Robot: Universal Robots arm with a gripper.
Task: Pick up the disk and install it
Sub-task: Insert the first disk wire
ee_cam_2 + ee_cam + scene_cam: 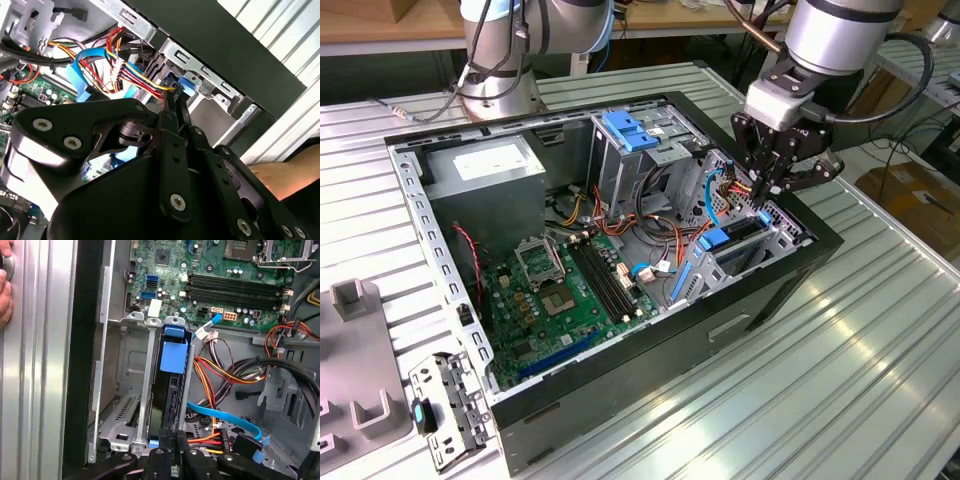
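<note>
Ribbed metal table (880, 330) carries an open computer case (750, 300), and the gripper (767, 195) hangs over the drive cage (775, 245) at the case's edge. The jaws are shut and empty at 1 end of the disk (725, 240), which stands on edge in a cage slot, its blue frame running away from the jaws toward the motherboard (560, 290). In the first wrist view the gripper (172, 462) is at the near end of the disk (173, 357) between 2 metal rails. In the second wrist view the gripper (176, 100) meets the disk (186, 84) just past a bundle of coloured cables (120, 70) beside the jaws. A hand (5, 295) rests on the table outside the case.
</note>
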